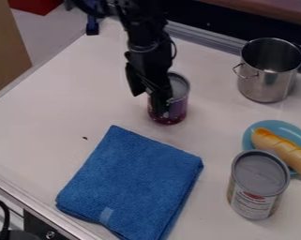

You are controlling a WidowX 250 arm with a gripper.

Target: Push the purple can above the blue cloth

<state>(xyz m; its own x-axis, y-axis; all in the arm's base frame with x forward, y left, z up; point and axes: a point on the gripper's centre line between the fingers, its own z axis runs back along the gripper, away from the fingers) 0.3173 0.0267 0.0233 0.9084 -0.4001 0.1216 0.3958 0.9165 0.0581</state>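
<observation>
Purple-sided, stands upright as the can (180, 99), above and apart from the blue cloth (137, 176). Hangs by its near side as the black gripper (150, 105), fingers spread, one before the can, gripping nothing; cannot tell if touching.

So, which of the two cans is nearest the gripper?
The purple can, just past the blue cloth; the other can, with a white label, stands by the blue plate.

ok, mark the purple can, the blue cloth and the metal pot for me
Purple can (180, 106): camera view, right side of its body.
Blue cloth (135, 177): camera view, middle of its top face.
Metal pot (265, 86): camera view, outer wall below the rim.
</observation>
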